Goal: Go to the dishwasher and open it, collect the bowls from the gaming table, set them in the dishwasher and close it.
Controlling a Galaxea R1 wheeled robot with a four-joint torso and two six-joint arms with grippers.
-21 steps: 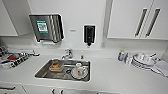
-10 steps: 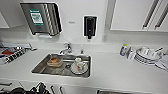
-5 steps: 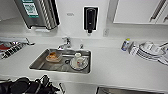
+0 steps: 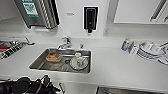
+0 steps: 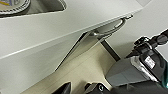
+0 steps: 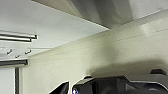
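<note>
Where the white counter drops away at its near edge, right of the sink, a strip of grey steel front peeks out below it. This looks like the top of the dishwasher, though little of it shows. The steel sink holds a white plate and a brownish item, and the tap stands behind it. White plates are stacked to the right, with a small bottle beside them. A black soap dispenser hangs on the wall. The robot's dark left arm lies low by the counter front. The left end effector is near the steel dishwasher front with a curved handle, and the right end effector is over pale floor. I cannot tell whether either is spread or pressed together.
</note>
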